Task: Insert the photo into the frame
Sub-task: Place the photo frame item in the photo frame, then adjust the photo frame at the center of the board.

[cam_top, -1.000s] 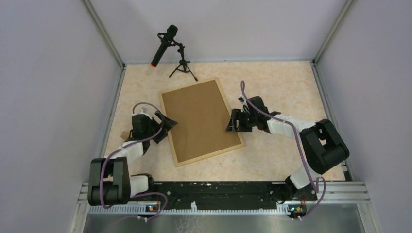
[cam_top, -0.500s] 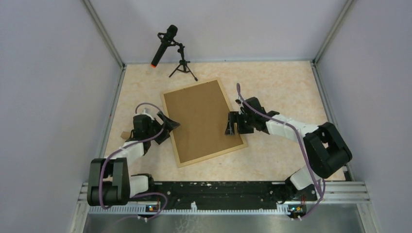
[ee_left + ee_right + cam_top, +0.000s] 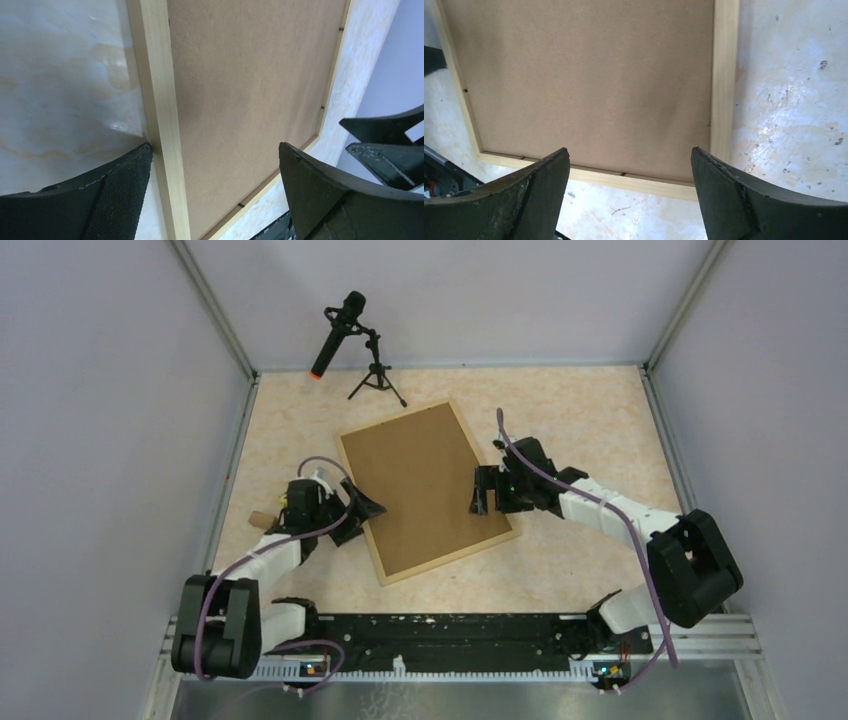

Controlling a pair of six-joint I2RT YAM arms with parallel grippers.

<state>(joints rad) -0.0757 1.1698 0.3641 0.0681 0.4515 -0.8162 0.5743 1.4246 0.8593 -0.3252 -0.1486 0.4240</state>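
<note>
One frame, lengthwise far-left to near-right

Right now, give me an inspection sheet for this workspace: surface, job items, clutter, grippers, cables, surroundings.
Surface: beige marbled table.
Job's things: frame lying back up, brown backing board in it; photo not seen.
Clutter: microphone on a tripod at the far edge; small tan object near the table's left edge.
Grippers: left gripper open, straddling the frame's left rail; right gripper open over its right side.
Cables: purple cables, one on each side.
Surroundings: grey walls; metal rail at the near edge.
</note>
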